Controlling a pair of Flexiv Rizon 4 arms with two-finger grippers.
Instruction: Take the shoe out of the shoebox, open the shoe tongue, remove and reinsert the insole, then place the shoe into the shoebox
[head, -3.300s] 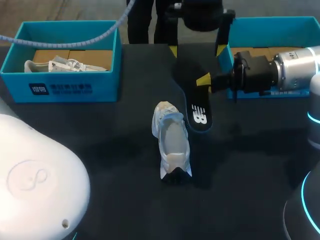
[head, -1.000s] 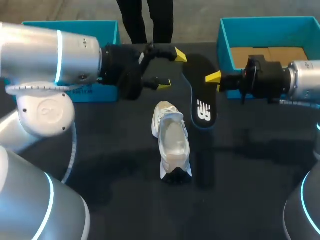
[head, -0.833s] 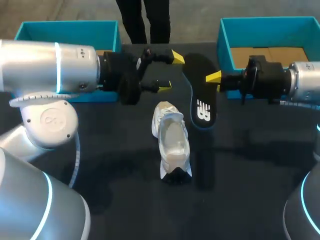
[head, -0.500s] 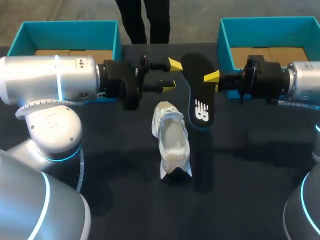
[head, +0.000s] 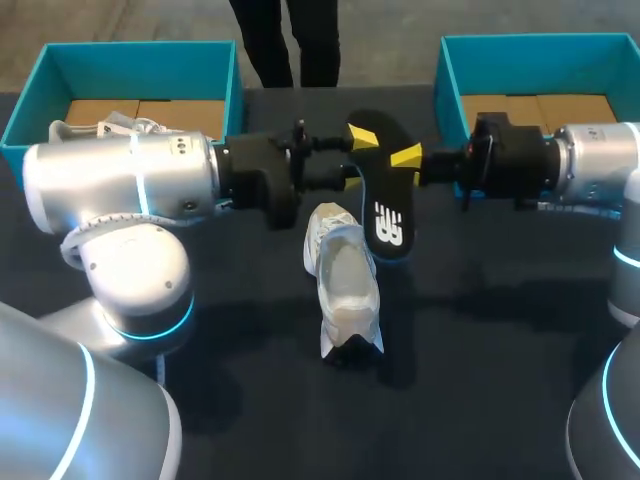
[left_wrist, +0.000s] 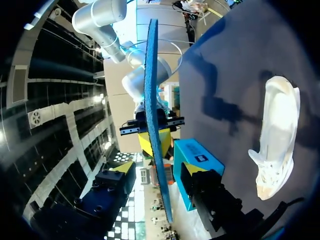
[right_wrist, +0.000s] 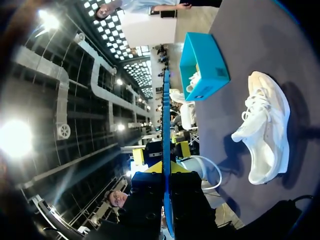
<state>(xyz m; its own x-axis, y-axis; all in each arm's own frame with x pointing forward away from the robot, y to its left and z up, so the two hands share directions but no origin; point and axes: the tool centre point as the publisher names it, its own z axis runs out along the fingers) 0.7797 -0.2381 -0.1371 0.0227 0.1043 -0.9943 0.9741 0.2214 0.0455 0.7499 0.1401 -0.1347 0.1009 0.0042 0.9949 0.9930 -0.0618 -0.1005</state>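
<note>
Head view first: we see the white shoe (head: 345, 285) standing on the dark surface (head: 480, 380) about in the middle, with its length running from far to near and outside both boxes. Just beyond its far end the black insole (head: 385, 195) is held up in the air, apart from the shoe. The right gripper (head: 405, 158) comes in from the right and is clenched on the right edge of the insole. The left gripper (head: 355, 158) comes in from the left and is at the far part of the insole, one yellow tip behind it and one in front. In the left wrist view the insole (left_wrist: 155, 125) stands edge-on between the fingers of the left gripper (left_wrist: 159, 170). The two fingers are spread on both sides and we see a gap to each of them, so this gripper is still closing and holds nothing yet. The shoe (left_wrist: 275, 135) lies well to the side on the surface. In the right wrist view the right gripper (right_wrist: 166, 175) presses the thin blue edge of the insole (right_wrist: 165, 125) from two sides, and the shoe (right_wrist: 265, 130) rests beside it on the surface. The left shoebox (head: 200, 165) stands at the far left and holds another white shoe (head: 110, 128). The right shoebox (head: 450, 75) stands at the far right, behind the right arm.
</note>
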